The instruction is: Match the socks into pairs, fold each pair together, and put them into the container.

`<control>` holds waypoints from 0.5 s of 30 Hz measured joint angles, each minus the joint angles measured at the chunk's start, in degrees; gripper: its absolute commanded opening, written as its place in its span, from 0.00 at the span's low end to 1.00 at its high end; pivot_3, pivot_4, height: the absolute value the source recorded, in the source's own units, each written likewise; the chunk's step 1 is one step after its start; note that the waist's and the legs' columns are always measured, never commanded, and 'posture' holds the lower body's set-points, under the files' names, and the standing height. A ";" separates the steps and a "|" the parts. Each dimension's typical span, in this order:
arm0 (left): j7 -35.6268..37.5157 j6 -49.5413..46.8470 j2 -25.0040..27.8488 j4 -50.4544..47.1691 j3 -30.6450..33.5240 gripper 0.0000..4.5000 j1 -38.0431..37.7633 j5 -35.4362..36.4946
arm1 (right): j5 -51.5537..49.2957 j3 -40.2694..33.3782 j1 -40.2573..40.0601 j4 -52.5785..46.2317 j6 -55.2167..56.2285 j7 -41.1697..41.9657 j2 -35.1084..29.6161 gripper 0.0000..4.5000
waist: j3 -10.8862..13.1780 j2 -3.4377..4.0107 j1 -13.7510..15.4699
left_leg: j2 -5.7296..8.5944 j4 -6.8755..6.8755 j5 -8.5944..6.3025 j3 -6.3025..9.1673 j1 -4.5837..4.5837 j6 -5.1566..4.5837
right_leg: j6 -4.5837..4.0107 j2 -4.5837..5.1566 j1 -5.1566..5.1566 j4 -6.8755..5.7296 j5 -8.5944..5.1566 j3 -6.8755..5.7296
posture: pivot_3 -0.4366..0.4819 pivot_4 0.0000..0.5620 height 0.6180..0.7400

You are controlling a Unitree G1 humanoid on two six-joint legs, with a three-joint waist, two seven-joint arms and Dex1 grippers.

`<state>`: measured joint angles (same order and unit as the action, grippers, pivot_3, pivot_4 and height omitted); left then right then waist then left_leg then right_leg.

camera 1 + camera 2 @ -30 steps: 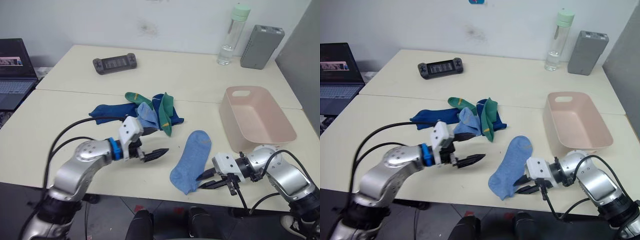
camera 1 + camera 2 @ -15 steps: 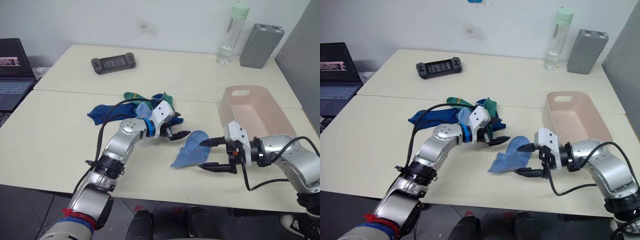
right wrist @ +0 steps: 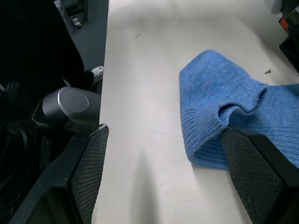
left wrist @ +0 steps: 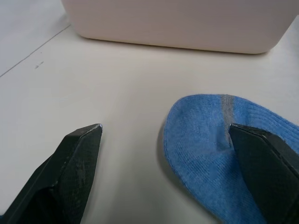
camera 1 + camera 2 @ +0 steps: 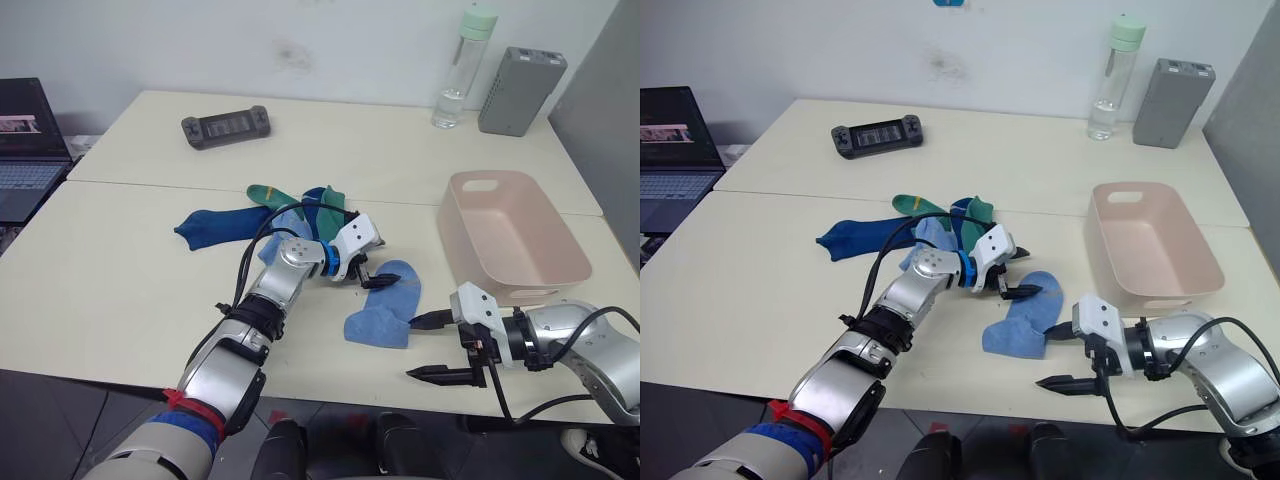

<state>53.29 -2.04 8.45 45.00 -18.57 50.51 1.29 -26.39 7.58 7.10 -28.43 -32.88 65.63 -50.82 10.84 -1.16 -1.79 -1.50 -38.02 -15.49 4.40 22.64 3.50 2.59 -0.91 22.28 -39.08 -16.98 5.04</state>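
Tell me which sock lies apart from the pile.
The light blue sock, alone between the left gripper and right gripper; the others sit heaped behind it.

The left gripper (image 5: 377, 281) is extending from the near table edge, past the sock pile (image 5: 300, 215), to the toe end of the light blue sock (image 5: 386, 305), and one open finger (image 4: 261, 154) is now resting on that end. The light blue sock is going from lying flat and long to lying bunched and shorter, with its near end folded over. The right gripper (image 5: 432, 347) is moving from beside the sock's near end, up toward the pink tub (image 5: 510, 240), then back down to the near table edge, and its fingers are spreading wider.
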 measured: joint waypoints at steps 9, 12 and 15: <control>3.97 1.19 -1.32 4.61 0.26 0.21 2.05 -1.54 | 0.48 1.17 1.85 -0.36 0.46 0.20 0.06 0.89 | 0.00 0.00 -0.08 | 0.01 0.00 0.01 0.00 0.00 0.00 | 0.01 0.00 0.00 0.00 0.01 0.02 | 0.48 0.27 1.00; 4.93 1.03 -1.16 4.53 0.75 0.01 2.06 -1.52 | 0.56 1.58 3.49 0.58 0.83 0.30 0.29 0.89 | 0.00 0.00 -0.05 | 0.01 -0.01 0.01 0.00 0.00 -0.01 | 0.01 0.00 -0.01 0.00 0.01 0.02 | 0.48 0.27 1.00; 4.75 -0.08 -0.76 3.18 1.74 0.01 1.85 -1.23 | 0.94 1.90 4.70 2.17 1.33 0.30 0.69 0.89 | 0.00 0.00 -0.01 | 0.01 -0.01 0.01 0.00 0.02 -0.01 | 0.01 0.01 0.00 0.01 0.01 0.02 | 0.48 0.27 1.00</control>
<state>58.05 -2.11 7.68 48.17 -16.84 52.36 0.06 -25.44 9.48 11.80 -26.26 -31.55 65.92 -50.13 10.84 -1.16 -1.80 -1.50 -38.02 -15.48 4.40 22.66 3.49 2.60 -0.89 22.28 -39.08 -16.97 5.05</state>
